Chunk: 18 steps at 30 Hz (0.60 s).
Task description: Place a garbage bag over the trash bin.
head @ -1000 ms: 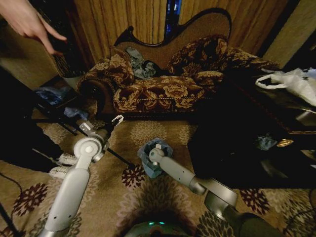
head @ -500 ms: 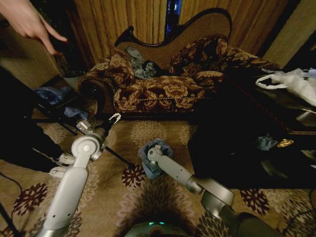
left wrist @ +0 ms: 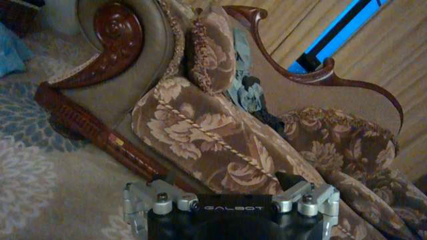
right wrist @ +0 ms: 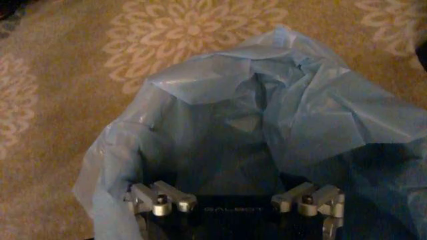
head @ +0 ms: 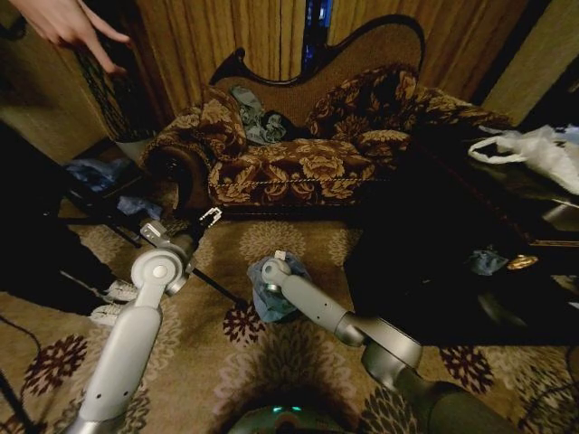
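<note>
- Fingers of the right gripper (head: pixel 276 271) could not be made out: in the right wrist view only the mount at the frame's near edge showed, over the bag's mouth, so open or closed could not be told.
- Fingers of the left gripper (head: pixel 214 217) were likewise hard to judge; the head view showed a small pale tip near the sofa's foot, and the left wrist view cut them off below the mount.
- The garbage bag (right wrist: pixel 267 125), light blue and wrinkled, lay bunched on the carpet (head: pixel 271 353) in the middle of the scene, the right gripper at its top.
- The trash bin could not be told apart from the bag; only a dark hollow showed inside the film in the right wrist view.
- A floral sofa (head: pixel 298 163) with a carved wooden arm stood at the far side, cloth heaped on its seat.
- A dark surface (head: pixel 507 226) at the right held a white plastic bag (head: pixel 534 149).
- A person's hand (head: pixel 68 27) hung at the far left, touching nothing.
- Curtains (head: pixel 262 36) closed off the back.
</note>
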Motion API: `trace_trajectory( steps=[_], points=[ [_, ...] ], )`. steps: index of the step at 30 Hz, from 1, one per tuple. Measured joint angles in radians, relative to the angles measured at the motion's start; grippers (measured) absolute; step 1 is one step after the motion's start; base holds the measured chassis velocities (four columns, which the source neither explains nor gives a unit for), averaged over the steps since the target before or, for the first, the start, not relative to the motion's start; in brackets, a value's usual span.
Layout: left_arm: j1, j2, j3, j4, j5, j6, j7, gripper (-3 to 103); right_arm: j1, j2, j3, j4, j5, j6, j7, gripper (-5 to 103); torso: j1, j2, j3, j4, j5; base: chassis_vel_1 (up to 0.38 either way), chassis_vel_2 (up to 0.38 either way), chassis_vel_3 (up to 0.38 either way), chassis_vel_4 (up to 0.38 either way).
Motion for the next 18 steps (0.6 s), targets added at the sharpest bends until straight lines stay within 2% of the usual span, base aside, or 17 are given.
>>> trace_trajectory(
  steps=[2, 3, 6, 8, 10, 18],
  points=[
    [0.003, 0.001, 0.002, -0.004, 0.001, 0.000, 0.000, 100, -0.006, 0.000, 0.000, -0.059, -0.076, 0.012, -0.079, 100, 0.000, 0.000, 0.000, 0.0000, -0.0001, 0.000, 0.000, 0.000, 0.000],
    [0.003, 0.001, 0.002, -0.004, 0.001, 0.000, 0.000, 100, -0.006, 0.000, 0.000, -0.059, -0.076, 0.012, -0.079, 100, 0.000, 0.000, 0.000, 0.0000, -0.0001, 0.000, 0.000, 0.000, 0.000],
    [0.008, 0.006, 0.002, -0.013, 0.001, 0.000, 0.000, 100, -0.018, -0.002, 0.003, -0.080, -0.173, 0.017, -0.155, 100, 0.000, 0.000, 0.000, -0.0001, 0.0001, 0.000, 0.000, 0.000, 0.000],
    [0.009, 0.007, 0.002, -0.013, 0.001, 0.000, 0.000, 100, -0.022, -0.007, -0.002, -0.072, -0.199, 0.017, -0.174, 100, 0.000, 0.000, 0.000, 0.0000, 0.0001, 0.000, 0.000, 0.000, 0.000],
    [0.009, 0.004, 0.003, -0.013, 0.002, 0.000, -0.002, 100, -0.025, -0.008, -0.008, -0.085, -0.263, 0.025, -0.233, 100, 0.000, 0.000, 0.000, 0.0000, -0.0001, 0.000, 0.000, 0.000, 0.000],
    [0.013, 0.008, 0.008, -0.028, 0.003, 0.000, -0.003, 100, -0.024, 0.000, 0.040, -0.229, -0.388, 0.057, -0.331, 100, 0.000, 0.000, 0.000, -0.0001, 0.0003, 0.000, 0.000, 0.000, 0.000]
  ],
)
